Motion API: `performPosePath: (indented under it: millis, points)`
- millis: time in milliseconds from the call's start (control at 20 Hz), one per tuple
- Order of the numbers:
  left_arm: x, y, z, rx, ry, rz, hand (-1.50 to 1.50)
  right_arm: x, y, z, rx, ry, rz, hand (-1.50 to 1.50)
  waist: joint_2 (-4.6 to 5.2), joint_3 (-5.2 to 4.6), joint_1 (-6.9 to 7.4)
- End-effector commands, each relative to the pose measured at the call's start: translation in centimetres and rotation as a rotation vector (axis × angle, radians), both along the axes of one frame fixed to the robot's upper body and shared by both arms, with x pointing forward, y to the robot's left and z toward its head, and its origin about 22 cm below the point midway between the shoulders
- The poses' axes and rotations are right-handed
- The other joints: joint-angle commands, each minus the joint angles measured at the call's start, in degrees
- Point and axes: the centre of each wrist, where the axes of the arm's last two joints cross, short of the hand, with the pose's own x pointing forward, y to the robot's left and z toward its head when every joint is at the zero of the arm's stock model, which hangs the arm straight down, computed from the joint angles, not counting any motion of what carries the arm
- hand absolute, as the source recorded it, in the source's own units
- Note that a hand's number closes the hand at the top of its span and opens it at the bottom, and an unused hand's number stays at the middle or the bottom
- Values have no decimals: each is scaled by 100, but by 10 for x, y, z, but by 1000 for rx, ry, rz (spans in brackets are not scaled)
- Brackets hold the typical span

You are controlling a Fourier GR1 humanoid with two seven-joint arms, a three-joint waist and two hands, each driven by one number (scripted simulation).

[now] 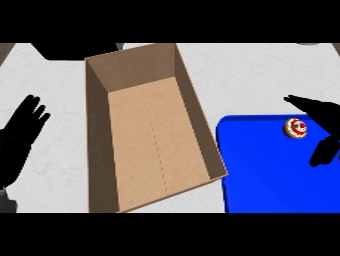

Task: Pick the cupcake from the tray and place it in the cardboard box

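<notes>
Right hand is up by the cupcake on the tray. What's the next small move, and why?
Probably bring the right hand a little left and close it round the cupcake: its fingers are spread just beside the cupcake, which sits unheld on the blue tray.

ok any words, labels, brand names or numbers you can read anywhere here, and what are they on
None: no readable text shows in the head view.
Open brown cardboard box: plain walls and floor, no print.
Flat blue tray: plain, no label.
Small round cupcake on the tray: a red and white pattern on top, no letters or numbers to make out.
White marbled counter: no markings.
Black left hand and black right hand: no logos.
</notes>
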Motion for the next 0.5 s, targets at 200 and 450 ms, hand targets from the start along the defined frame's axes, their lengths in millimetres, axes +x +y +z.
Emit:
performPosePath:
  millis: [200,450]
  points:
    - [14,0,1,-7,3,-3,0,-4,-5,-25,18,-8,-17,-150,2,1,-16]
    - [4,-2,7,-2,14,5,0,7,-15,-22,5,-39,20,150,3,3,9]
